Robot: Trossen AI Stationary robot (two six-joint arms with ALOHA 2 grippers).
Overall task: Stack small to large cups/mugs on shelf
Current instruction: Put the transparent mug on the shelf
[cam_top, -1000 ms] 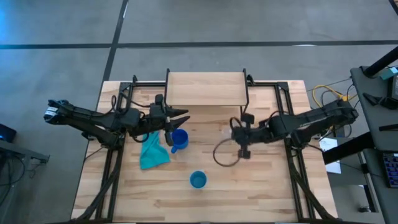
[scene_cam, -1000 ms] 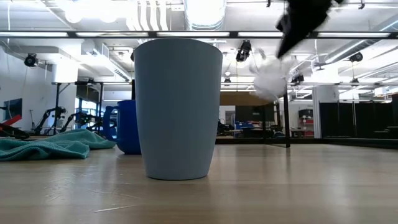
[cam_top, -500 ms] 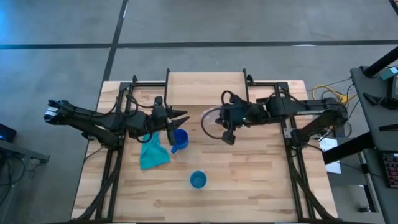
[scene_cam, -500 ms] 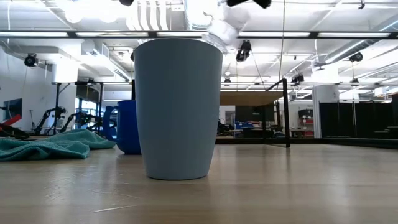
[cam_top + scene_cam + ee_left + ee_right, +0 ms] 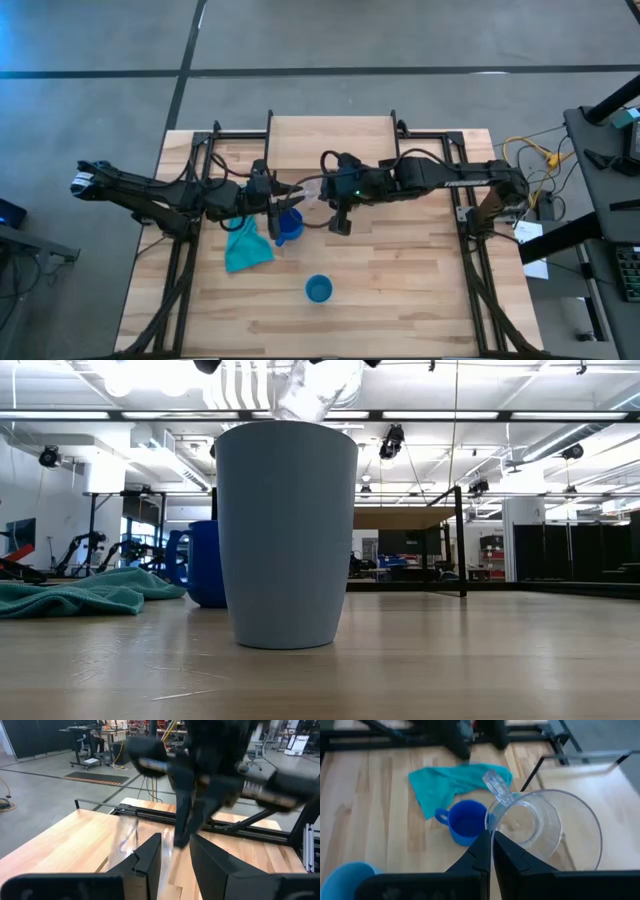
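Note:
My right gripper (image 5: 491, 851) is shut on the clear glass cup (image 5: 545, 827), which hangs above the table over the dark blue mug (image 5: 467, 822). The mug stands on its base beside the teal cloth (image 5: 246, 245). The lighter blue cup (image 5: 318, 290) stands upright nearer the front edge and fills the low view (image 5: 287, 535). My left gripper (image 5: 296, 187) is open, level above the mug, its tips just short of the glass (image 5: 312, 192). The shelf (image 5: 333, 145) stands at the far edge with a bare top. My right gripper pinches the glass cup's wall at the rim (image 5: 492, 831), close to its clear handle (image 5: 498, 787). One finger lies inside the mouth and one outside. The fingers slant down from the table's right side. The cup hangs tilted, clear of the table.
The black frame rails (image 5: 440, 135) run along the table's sides and far edge. The shelf's thin black legs (image 5: 398, 150) stand near both arms. Bare wood lies to the right of the lighter blue cup.
My right gripper has carried the glass cup up and toward the table's left, from right of centre to above the dark blue mug, close to my left gripper. It stays shut on the cup. The mug, the lighter blue cup and the cloth have kept still.

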